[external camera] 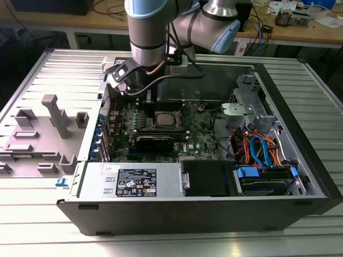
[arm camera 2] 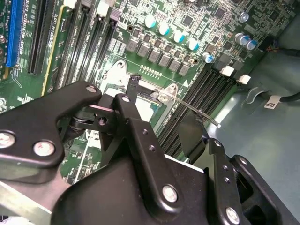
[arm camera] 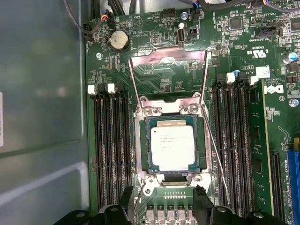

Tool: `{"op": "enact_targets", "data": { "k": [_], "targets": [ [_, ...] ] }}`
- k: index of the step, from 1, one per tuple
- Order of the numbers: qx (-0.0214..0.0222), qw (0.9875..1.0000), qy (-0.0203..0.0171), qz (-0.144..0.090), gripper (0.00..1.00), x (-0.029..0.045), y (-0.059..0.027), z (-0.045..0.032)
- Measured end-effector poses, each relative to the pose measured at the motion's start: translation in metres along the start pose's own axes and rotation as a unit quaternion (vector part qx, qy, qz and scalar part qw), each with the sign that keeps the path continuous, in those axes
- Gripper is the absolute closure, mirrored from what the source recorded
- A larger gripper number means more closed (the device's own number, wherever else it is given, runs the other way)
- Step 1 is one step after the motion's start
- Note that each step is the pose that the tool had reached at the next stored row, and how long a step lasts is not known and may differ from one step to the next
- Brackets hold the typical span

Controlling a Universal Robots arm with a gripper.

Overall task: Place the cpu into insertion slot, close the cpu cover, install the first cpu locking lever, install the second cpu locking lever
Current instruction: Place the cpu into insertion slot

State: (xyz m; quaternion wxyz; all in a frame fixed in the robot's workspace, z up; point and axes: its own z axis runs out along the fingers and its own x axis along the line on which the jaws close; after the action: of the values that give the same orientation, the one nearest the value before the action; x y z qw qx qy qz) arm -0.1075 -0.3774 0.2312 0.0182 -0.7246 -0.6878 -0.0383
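Observation:
The cpu (arm camera: 172,147), a small silver-grey square, lies flat in the insertion slot (arm camera: 140,140) on the green board. The cpu cover (arm camera: 159,61) stands flipped up on the slot's far side, with the board showing through its window. A thin locking lever (arm camera: 214,150) runs unlatched along one side of the slot and juts free as the lever (arm camera 2: 197,110) in the second wrist view. My gripper (arm camera: 163,199) hovers just short of the slot's near edge, open, with nothing between its black fingers (arm camera: 199,192). In the exterior view the arm (external camera: 147,32) hangs over the slot (external camera: 163,119).
Long black memory slots (arm camera: 110,140) flank the socket on both sides. A coin cell (arm camera: 118,41) sits beyond the cover. The open case holds a power supply (external camera: 134,179) and cabled drive bays (external camera: 257,152). A grey fixture (external camera: 53,120) stands at the exterior view's left.

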Motion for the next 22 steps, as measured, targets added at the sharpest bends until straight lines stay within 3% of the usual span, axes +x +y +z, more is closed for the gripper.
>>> {"op": "enact_targets", "data": {
  "k": [10,15,22],
  "targets": [
    [0.0011,1.0000,-0.0008,0.000,0.39,-0.0001,-0.0011,0.0010],
    [0.0028,1.0000,-0.0019,0.000,0.39,0.0005,0.0120,0.0013],
    [0.0040,1.0000,-0.0076,0.000,0.39,0.0019,0.0372,0.0021]
  ]
}}
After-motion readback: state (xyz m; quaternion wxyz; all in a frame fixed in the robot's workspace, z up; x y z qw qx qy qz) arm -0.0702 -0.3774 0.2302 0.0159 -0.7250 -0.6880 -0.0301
